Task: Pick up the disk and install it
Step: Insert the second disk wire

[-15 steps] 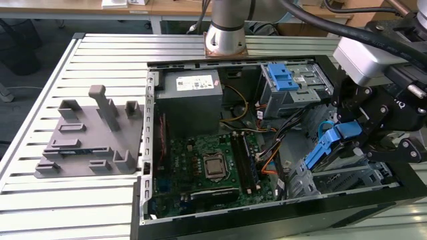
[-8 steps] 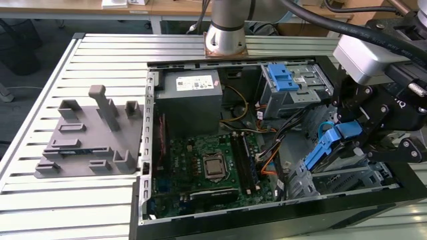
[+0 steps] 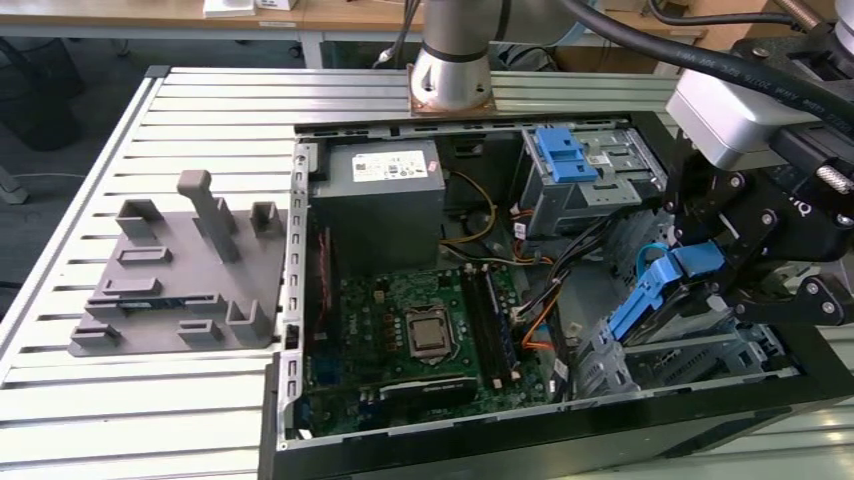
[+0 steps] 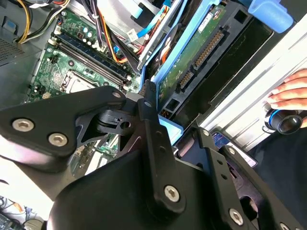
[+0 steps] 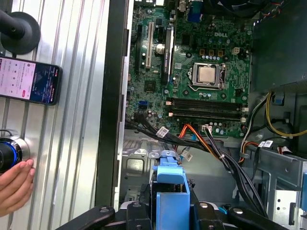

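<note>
Gripper (image 3: 694,285) is closed on the disk (image 3: 663,290); I have it held by its blue rails, tilted, edge down into the open case (image 3: 296,300). In the second wrist view the disk (image 4: 201,52) runs diagonally just past the fingers (image 4: 148,115), circuit board and connectors facing the camera, blue rail (image 4: 268,14) at the far end. In the first wrist view the blue bracket (image 5: 169,179) sits clamped between the jaws, straight ahead of the hand.

Pick-up: done, as I judge it. The disk is off any surface and carried by the hand alone.

Install: not finished. The disk hangs over the lower bay (image 3: 694,360) at the corner of the case nearest the hand, slanted, not yet lying flat in the metal frame. I cannot tell whether its lower edge touches the bay.

Beyond the hand, deeper in the case: motherboard (image 3: 414,340) with CPU socket (image 5: 207,74), cable bundle (image 5: 211,143) crossing just ahead of the disk. The cage (image 3: 581,175) with blue latch sits well apart from the hand, near the arm base (image 3: 451,85).

Outside the case, beside the hand: a person's hand (image 5: 14,184) on a knob (image 5: 7,153), and a phone (image 5: 29,79) on the slatted table (image 3: 200,110). Grey fixture (image 3: 180,275) lies far from the hand, across the case.
</note>
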Controlling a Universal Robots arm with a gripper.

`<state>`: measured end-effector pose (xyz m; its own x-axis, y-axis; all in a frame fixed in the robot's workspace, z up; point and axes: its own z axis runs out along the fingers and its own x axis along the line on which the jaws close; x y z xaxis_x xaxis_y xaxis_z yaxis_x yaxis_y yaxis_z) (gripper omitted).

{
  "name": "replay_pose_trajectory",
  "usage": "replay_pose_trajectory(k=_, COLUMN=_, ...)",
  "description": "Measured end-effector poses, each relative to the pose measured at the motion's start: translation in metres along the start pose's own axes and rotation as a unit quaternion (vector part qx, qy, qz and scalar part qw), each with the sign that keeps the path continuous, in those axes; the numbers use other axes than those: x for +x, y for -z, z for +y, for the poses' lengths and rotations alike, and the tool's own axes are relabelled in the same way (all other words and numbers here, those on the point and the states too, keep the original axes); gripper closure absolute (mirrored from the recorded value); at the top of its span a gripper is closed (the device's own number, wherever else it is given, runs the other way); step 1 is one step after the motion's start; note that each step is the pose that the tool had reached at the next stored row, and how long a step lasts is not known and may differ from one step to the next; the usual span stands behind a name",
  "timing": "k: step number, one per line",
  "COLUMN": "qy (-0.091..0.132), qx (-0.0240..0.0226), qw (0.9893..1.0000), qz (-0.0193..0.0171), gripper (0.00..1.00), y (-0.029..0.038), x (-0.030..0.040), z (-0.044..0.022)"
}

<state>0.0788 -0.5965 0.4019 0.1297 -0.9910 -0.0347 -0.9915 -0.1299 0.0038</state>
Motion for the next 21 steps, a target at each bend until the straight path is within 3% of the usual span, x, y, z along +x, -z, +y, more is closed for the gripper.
replay_pose_trajectory(k=14, qy=0.0, qx=0.0, qw=1.0, qz=-0.0001, gripper=0.63, y=-0.0001, x=0.0, z=0.0)
replay_pose_trajectory(k=17, qy=0.0, qx=0.0, qw=1.0, qz=-0.0001, gripper=0.5, y=0.0, x=0.0, z=0.0)
replay_pose_trajectory(k=21, qy=0.0, qx=0.0, qw=1.0, qz=0.0, gripper=0.5, y=0.0, x=0.0, z=0.0)
